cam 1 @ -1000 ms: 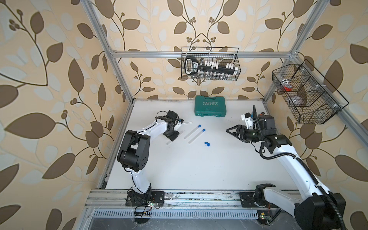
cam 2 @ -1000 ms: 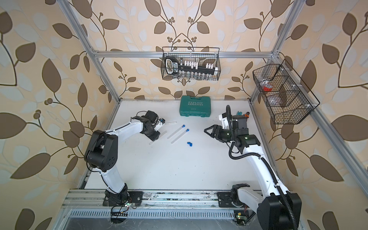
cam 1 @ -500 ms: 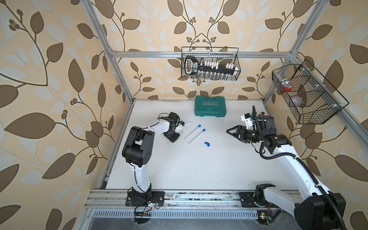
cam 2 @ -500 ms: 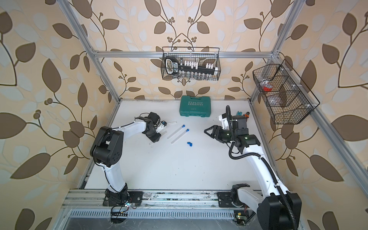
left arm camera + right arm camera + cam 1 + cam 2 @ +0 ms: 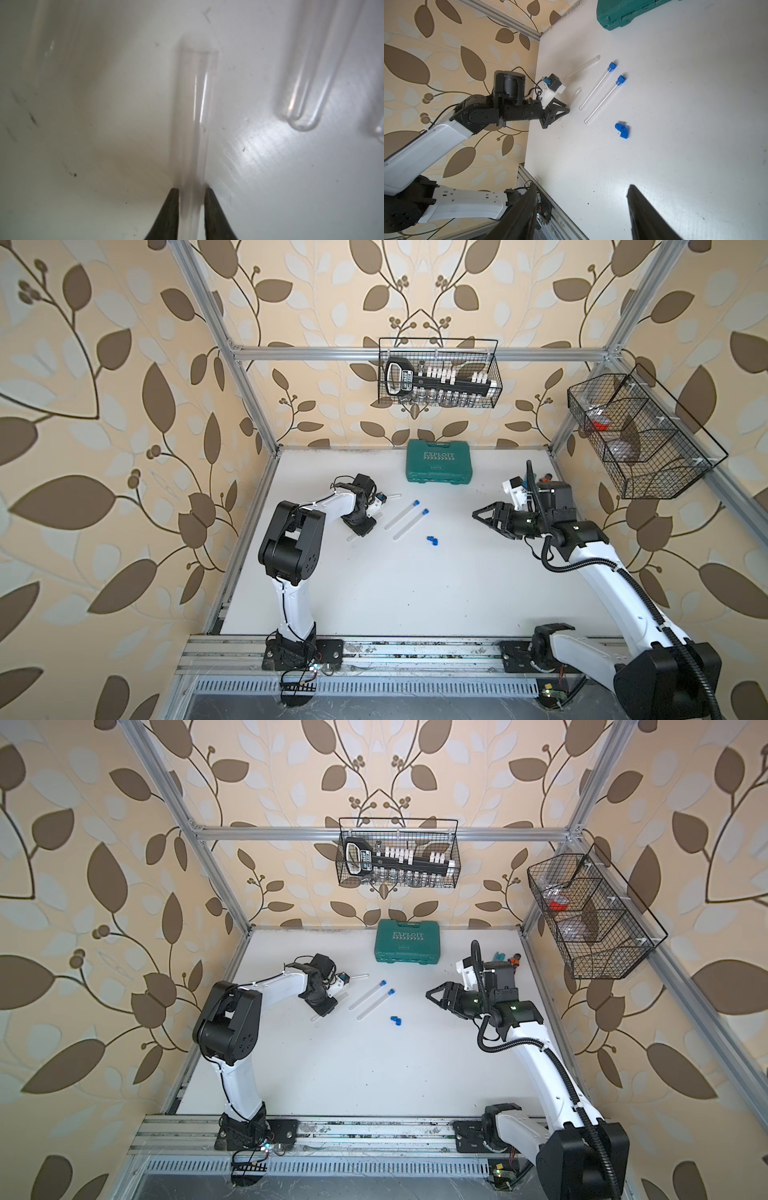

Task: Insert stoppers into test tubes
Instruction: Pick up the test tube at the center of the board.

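The left gripper (image 5: 191, 192) is closing around a bare test tube (image 5: 195, 108) near the left edge of the desk (image 5: 415, 597). The right gripper (image 5: 582, 187) gapes wide, empty.

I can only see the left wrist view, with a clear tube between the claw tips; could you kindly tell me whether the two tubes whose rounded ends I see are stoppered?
Observer: Yes, both tubes carry blue stoppers in their open ends.
Operator: Thank you; are any stoppers loose for the tube between the claw tips?
Observer: Two loose stoppers lie close together between those tubes and the right claw.
Operator: Is that claw holding anything?
Observer: No, it is open and empty.
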Motion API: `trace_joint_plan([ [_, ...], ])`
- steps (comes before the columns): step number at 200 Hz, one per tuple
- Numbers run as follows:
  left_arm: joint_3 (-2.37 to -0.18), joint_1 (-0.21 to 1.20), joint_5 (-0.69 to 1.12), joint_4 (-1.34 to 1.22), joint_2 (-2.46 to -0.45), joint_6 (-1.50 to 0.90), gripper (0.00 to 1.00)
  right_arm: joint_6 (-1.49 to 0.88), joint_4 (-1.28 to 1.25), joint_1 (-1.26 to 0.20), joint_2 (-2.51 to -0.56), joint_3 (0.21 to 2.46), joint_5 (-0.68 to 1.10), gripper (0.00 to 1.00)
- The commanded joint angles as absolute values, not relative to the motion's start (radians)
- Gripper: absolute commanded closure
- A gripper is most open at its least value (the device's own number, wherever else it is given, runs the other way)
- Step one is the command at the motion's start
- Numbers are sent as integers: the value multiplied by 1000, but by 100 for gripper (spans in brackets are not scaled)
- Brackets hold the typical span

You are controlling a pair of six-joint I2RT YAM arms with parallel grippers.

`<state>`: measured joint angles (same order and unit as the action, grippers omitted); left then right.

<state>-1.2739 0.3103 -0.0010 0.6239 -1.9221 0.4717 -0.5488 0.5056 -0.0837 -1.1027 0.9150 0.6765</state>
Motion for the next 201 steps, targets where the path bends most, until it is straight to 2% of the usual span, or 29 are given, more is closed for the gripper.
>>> trace_joint_plan([
  [1, -1292, 308, -6, 643, -1942, 480, 79, -531, 524, -82, -1108, 919, 683, 34],
  [74, -1297, 307, -10, 639, -1934, 495, 86, -517, 548, -82, -1109, 944, 681, 34],
  [124, -1253, 307, 29, 591, -1838, 528, 87, -520, 552, -82, -1109, 937, 676, 33],
  [168, -1156, 307, 131, 526, -1657, 600, 88, -529, 552, -89, -1135, 951, 679, 34],
  [201, -1082, 311, 315, 491, -1520, 679, 90, -539, 531, -164, -1182, 978, 673, 34],
])
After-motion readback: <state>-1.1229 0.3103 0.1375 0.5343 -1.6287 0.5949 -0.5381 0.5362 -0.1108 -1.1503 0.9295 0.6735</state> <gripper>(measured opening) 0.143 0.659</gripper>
